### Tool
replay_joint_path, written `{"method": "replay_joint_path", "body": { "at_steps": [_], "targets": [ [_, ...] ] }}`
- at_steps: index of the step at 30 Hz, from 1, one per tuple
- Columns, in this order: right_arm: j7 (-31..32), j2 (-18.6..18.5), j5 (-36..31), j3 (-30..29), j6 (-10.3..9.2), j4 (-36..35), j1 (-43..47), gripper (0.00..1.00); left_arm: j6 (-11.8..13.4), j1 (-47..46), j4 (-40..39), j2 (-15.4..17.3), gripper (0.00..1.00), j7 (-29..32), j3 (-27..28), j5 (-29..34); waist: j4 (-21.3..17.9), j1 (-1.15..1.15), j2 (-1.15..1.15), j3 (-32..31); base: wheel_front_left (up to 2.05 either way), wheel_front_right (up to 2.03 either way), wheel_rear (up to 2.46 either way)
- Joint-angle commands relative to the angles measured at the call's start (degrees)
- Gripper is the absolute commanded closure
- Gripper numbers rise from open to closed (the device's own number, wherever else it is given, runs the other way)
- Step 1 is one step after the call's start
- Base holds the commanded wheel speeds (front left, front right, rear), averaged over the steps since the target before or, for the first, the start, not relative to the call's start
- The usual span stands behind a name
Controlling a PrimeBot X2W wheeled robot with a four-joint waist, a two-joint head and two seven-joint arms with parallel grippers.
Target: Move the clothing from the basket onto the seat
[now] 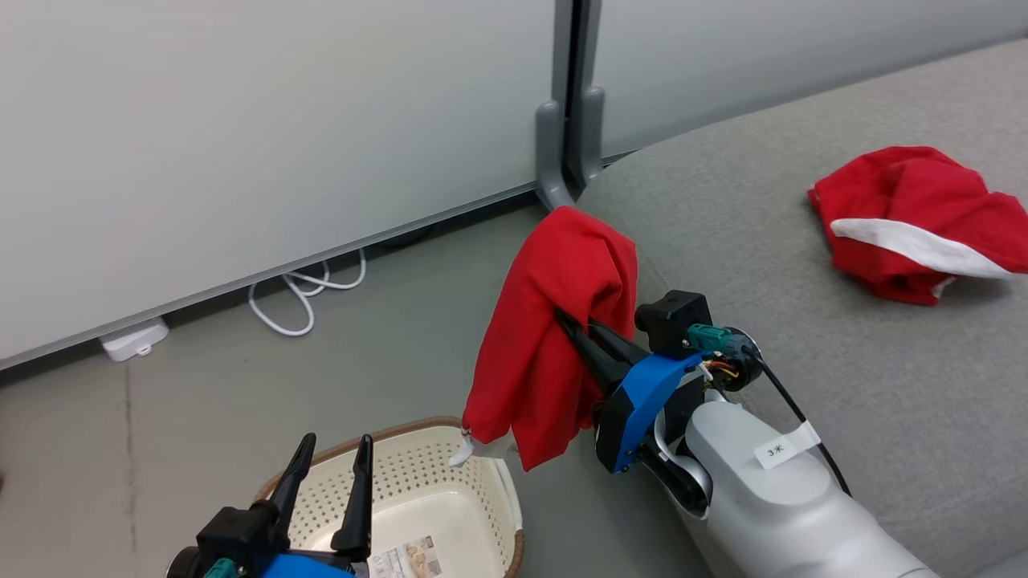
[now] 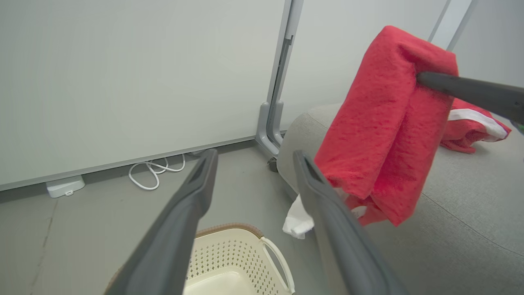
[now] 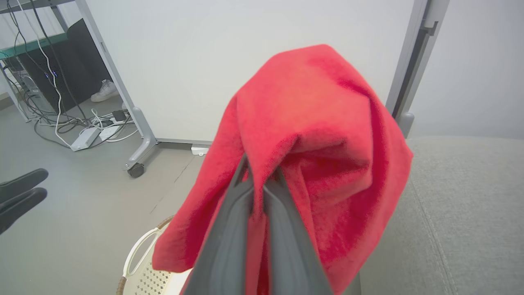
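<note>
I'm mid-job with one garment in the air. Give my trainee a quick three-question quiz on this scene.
1. True or false: the striped garment lies on the seat.
2. Pick one. The right hand is: A) open and empty; B) shut on the plain red garment; C) shut on the striped garment.
3. Fill in: the left hand, above the basket, is ____ and holds nothing.

Key: 1 true; 2 B; 3 open.
</note>
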Motion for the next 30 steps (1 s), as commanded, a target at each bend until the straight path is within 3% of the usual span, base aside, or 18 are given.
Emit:
{"method": "replay_joint_path", "body": {
  "at_steps": [1, 15, 30],
  "targets": [
    [-0.32, -0.12, -0.51, -0.14, 0.02, -0.31, 0.71, 1.00, -0.05, -1.04, -0.54, 0.31, 0.00, -0.18, 0.07, 0.19, -4.00, 0.00, 0.00, 0.83, 0.00, 0.00, 0.00],
    [-0.31, -0.08, -1.67, -3.35, 0.02, -2.04, 1.16, 1.00, -0.06, -4.80, -1.53, 1.98, 0.00, -0.18, -1.45, 0.51, -17.58, 0.00, 0.00, 4.53, 0.00, 0.00, 0.00],
    [-0.31, -0.18, -7.39, -13.12, 0.02, -4.89, 4.69, 1.00, -0.06, -10.63, 1.34, 4.33, 0.00, -0.18, -7.71, -1.66, -18.92, 0.00, 0.00, 7.36, 0.00, 0.00, 0.00]
  ]
}}
